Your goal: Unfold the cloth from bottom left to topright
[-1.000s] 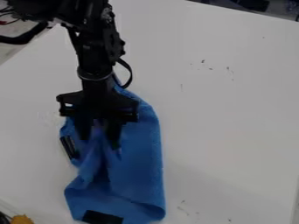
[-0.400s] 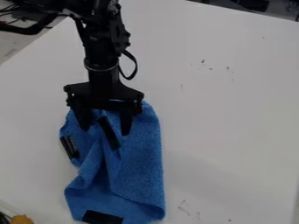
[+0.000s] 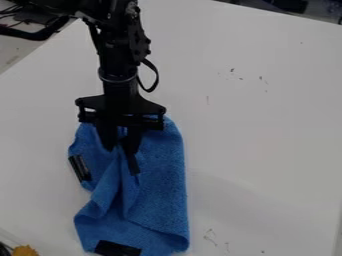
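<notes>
Cloth (image 3: pixel 160 190): rumpled, on surface (image 3: pixel 260 130), lower left | Claw (image 3: pixel 121 148): over cloth's upper part, spread narrowly, grip on cloth unconfirmed | Black strip (image 3: pixel 117 248): at cloth's bottom edge

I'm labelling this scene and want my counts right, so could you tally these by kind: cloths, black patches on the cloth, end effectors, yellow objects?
Blue cloth: 1
Black patches: 3 (left-edge patch, middle patch, bottom patch)
End effector: 1
Yellow object, cut off by the view's edge: 1
Total: 6
</notes>
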`<control>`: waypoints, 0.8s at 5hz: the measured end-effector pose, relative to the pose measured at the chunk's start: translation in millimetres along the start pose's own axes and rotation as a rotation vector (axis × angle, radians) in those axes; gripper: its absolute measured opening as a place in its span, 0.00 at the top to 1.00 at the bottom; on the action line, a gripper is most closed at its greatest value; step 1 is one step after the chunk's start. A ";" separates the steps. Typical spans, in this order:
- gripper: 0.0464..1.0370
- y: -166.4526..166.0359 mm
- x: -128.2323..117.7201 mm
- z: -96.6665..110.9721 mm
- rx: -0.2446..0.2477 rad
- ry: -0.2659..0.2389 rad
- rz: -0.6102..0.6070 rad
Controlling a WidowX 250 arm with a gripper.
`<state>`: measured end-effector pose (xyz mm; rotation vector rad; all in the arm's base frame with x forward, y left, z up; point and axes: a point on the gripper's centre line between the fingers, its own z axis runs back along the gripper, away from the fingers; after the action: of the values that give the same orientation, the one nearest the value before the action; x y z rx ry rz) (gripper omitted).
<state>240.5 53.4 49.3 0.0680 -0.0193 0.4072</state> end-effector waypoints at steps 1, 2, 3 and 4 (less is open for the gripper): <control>0.89 0.3 -0.4 1.3 0.008 0.007 0.012; 0.97 -7.6 7.5 15.4 0.040 -0.011 -0.023; 0.98 -26.8 19.8 36.8 0.053 -0.047 -0.065; 0.98 -61.5 35.2 41.6 0.018 -0.039 -0.144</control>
<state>297.0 8.1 88.1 0.0940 -0.0487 0.2624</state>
